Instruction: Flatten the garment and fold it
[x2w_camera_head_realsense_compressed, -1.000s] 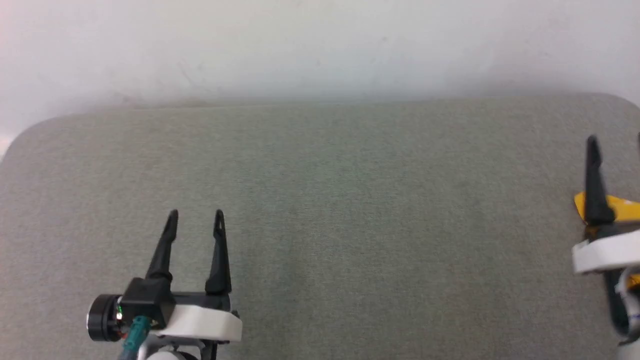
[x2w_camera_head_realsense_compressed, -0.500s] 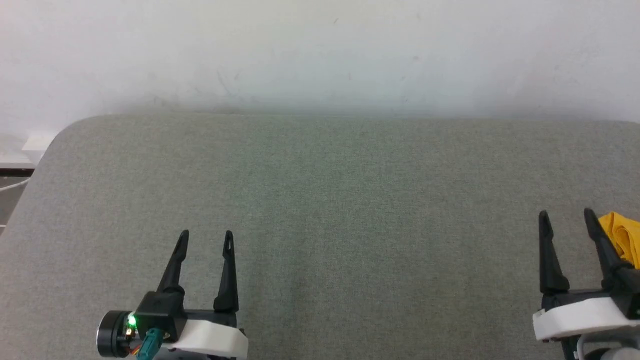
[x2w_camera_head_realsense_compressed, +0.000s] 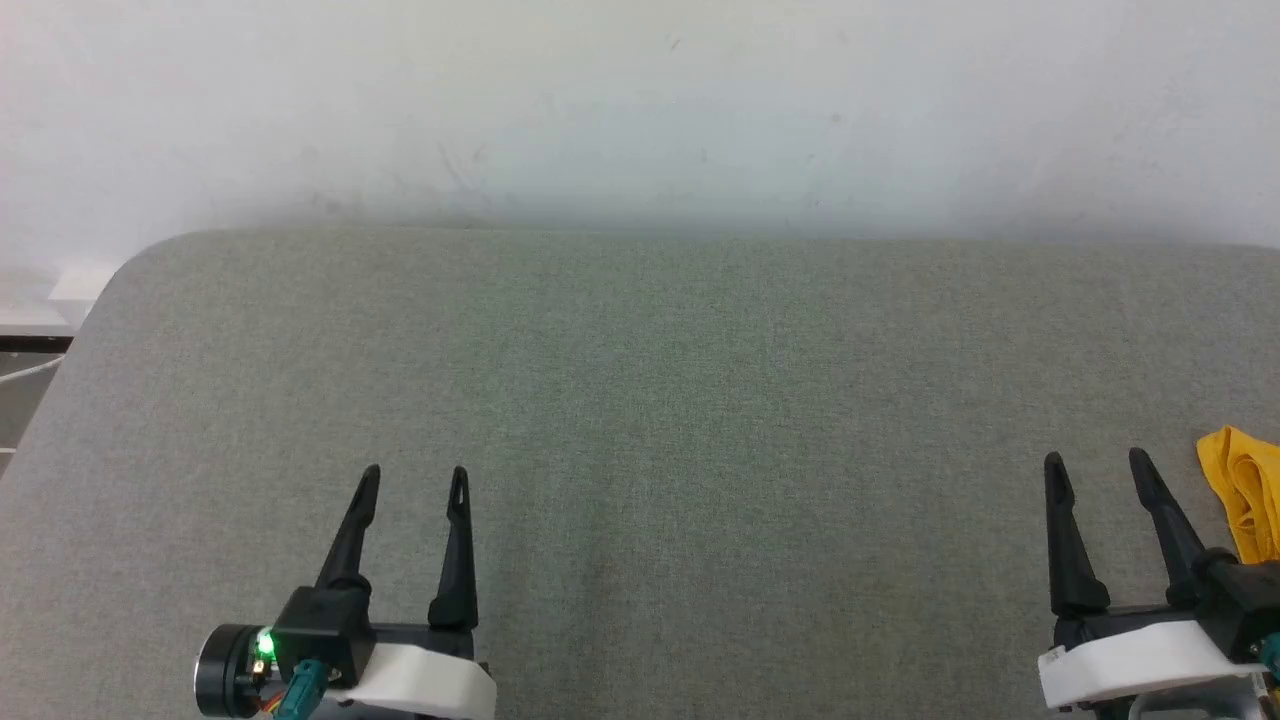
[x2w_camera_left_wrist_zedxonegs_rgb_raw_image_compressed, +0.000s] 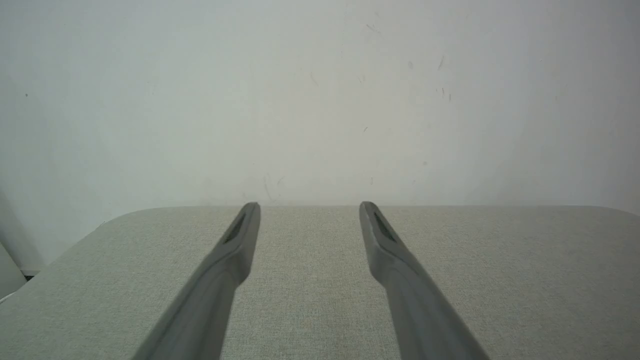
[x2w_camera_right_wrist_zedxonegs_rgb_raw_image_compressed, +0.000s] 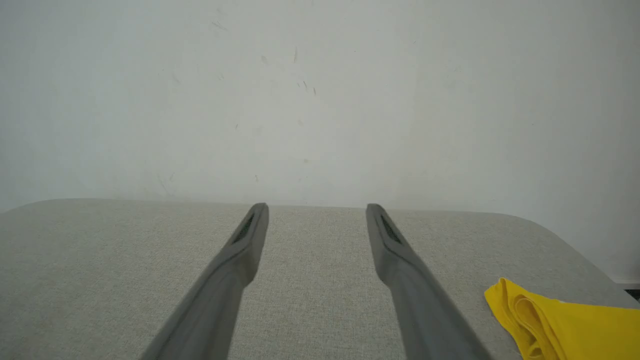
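Garment (x2w_camera_head_realsense_compressed: 1240, 490) folded, table (x2w_camera_head_realsense_compressed: 640, 400) 4 o'clock; prob. soft, light, limp, so pinch edge fold. L gripper (x2w_camera_head_realsense_compressed: 414, 471), R gripper (x2w_camera_head_realsense_compressed: 1095, 458) jaws wide, empty.

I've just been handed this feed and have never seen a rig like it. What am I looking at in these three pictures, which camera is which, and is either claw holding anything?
This is a two-armed robot facing a grey cloth-covered table that stands against a white wall. The wide picture comes from a camera on its head, looking forward and down. In it the left gripper is at lower left and the right gripper at lower right, each with two long dark fingers. The other two pictures come from cameras on the wrists, each looking along its own gripper's fingers toward the wall. Both grippers are open and hold nothing. The yellow garment lies folded on the table at the right edge of the head view, beside the right gripper. The right wrist view shows it at lower right. It has already been flattened and folded.
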